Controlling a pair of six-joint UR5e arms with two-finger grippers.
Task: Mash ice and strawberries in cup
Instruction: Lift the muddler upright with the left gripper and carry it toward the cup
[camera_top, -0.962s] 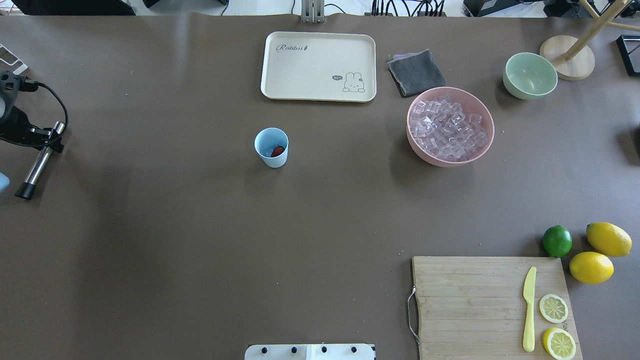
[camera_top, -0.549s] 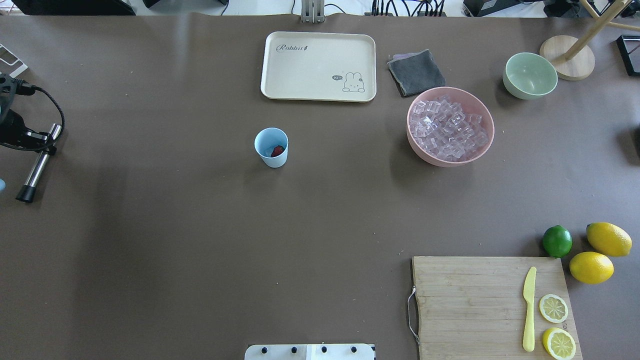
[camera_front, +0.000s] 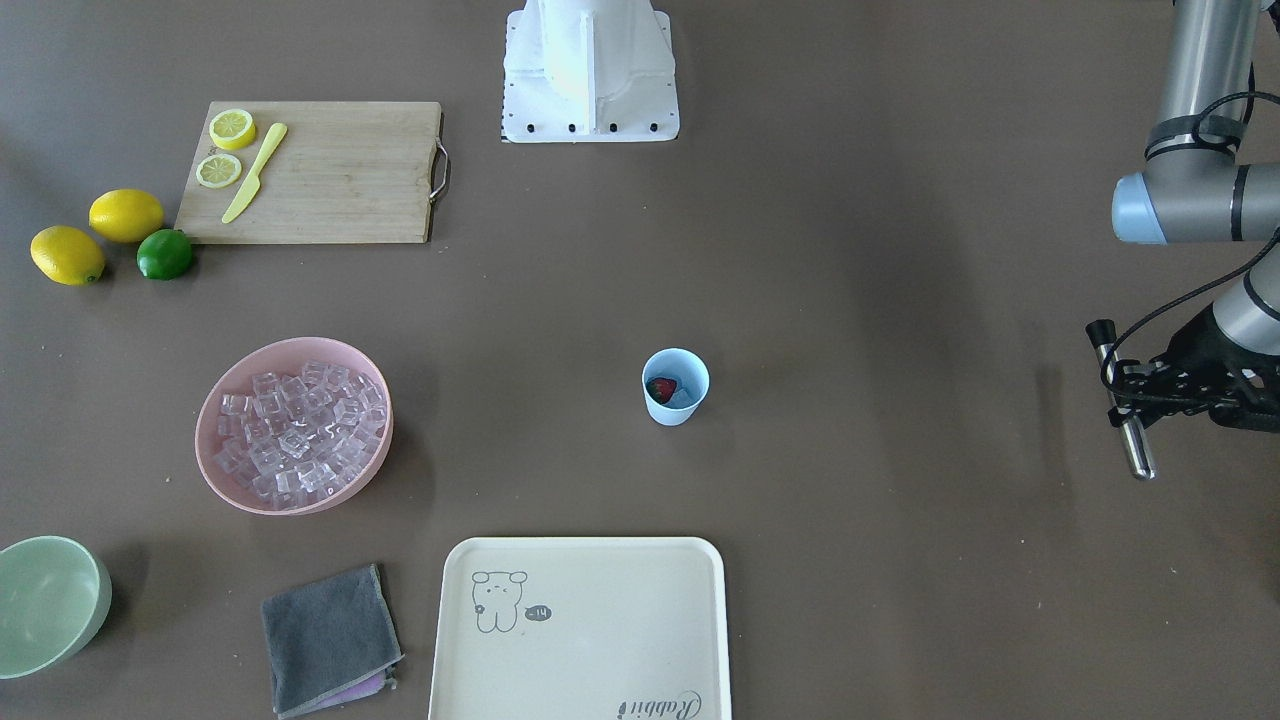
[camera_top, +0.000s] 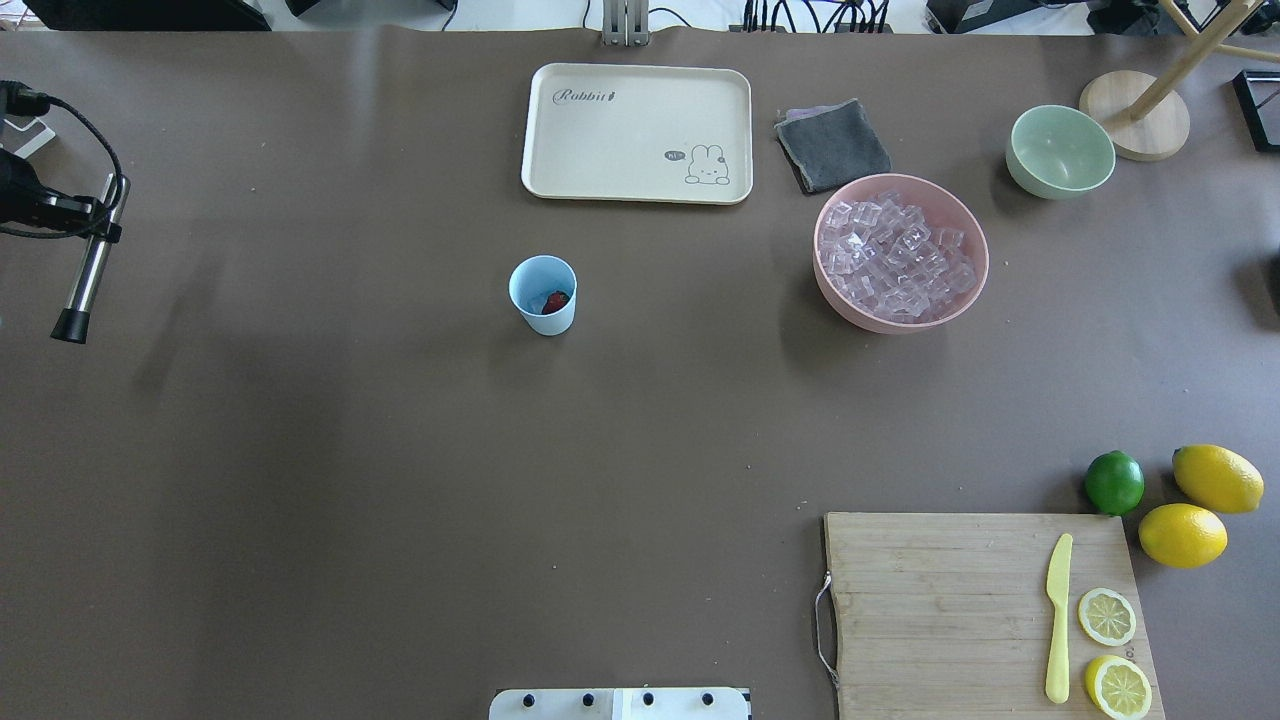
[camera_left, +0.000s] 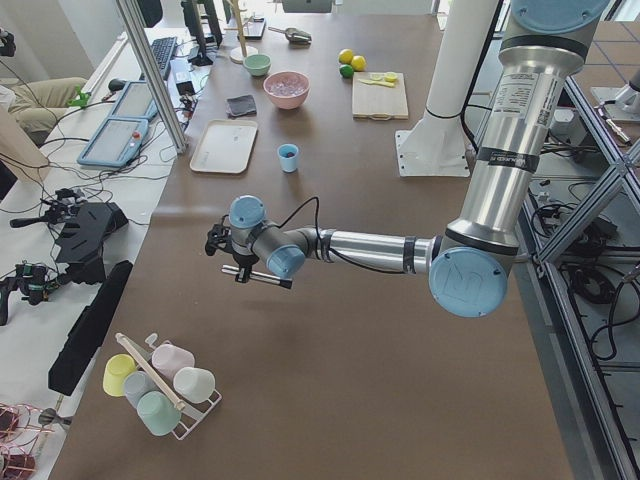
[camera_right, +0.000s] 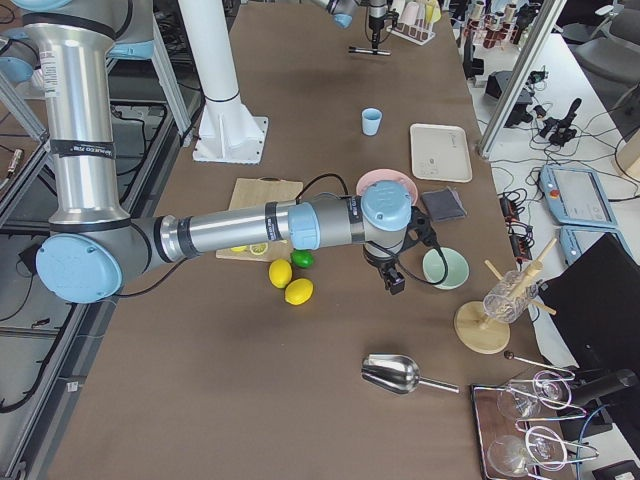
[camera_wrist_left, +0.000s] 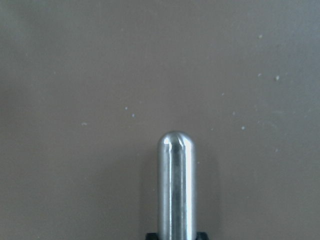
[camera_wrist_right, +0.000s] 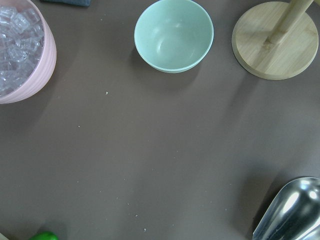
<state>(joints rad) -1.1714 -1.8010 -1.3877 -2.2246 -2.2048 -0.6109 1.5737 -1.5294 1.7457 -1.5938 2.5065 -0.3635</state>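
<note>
The left claw (camera_top: 100, 222), at the overhead view's left edge, grips a steel rod (camera_top: 85, 285) above the desk (camera_top: 400, 450). The right claw (camera_right: 393, 278) hangs near the pale green bowl (camera_right: 445, 268); it is fully open. The cup (camera_top: 543, 293) stands mid-frame and holds the strawberry (camera_top: 556, 300). Ice (camera_top: 900, 260) fills the pink bowl (camera_top: 860, 315) to the right.

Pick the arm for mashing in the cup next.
Left. Its fingers grip the muddler, and the cup with the strawberry stands nearer it. The right arm hangs by the green bowl.
</note>
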